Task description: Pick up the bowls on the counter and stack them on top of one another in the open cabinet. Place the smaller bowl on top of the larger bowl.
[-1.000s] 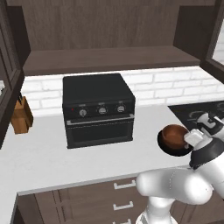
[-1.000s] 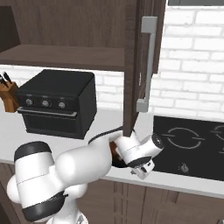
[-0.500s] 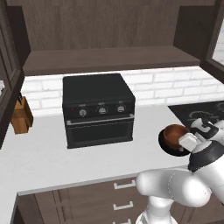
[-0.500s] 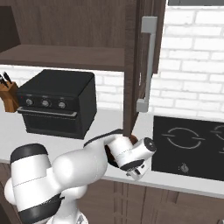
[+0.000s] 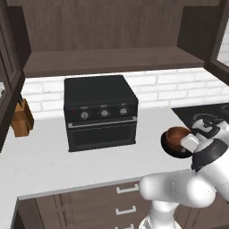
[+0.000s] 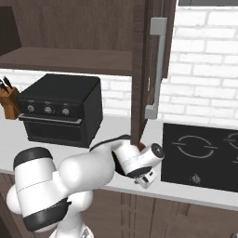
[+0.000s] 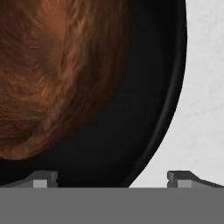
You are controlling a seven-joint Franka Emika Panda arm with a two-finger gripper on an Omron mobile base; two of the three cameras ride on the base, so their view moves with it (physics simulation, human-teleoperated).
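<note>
Progress: nothing stored yet. The open cabinet [image 5: 112, 60] shows a bare plank shelf; both bowls sit on the counter [image 5: 44, 161], to the right of the toaster oven [image 5: 100, 112].
Bowls: the smaller bowl [image 5: 177, 134], reddish-brown, sits in or on the larger bowl [image 5: 167, 145], the black rim showing below and to its left. The hand view agrees: brown bowl [image 7: 57, 74] at upper left, black bowl [image 7: 144, 113] curving round it, white counter [image 7: 203, 109] beyond the rim. So the 2 look already nested, but at counter level, right of the toaster oven and near the counter's front edge, not in the cabinet above it.
Gripper: gripper [image 7: 111, 178] low over the bowls. The 2 fingertips [image 7: 41, 179] stand wide apart, 1 over the black bowl's inside, 1 over bare counter, so the black rim lies between them. Released, clasping nothing as far as I can judge.
Left to do: grasp, lift, and set the bowls on the shelf above the toaster oven, black below and brown on top.
Change from earlier frames: over the last second the wrist [image 6: 139, 160] has drawn in and lowered over the bowls, hiding more of them from the right base view. Bowls have shifted slightly; toaster oven and knife block [image 5: 21, 118] have not moved.
</note>
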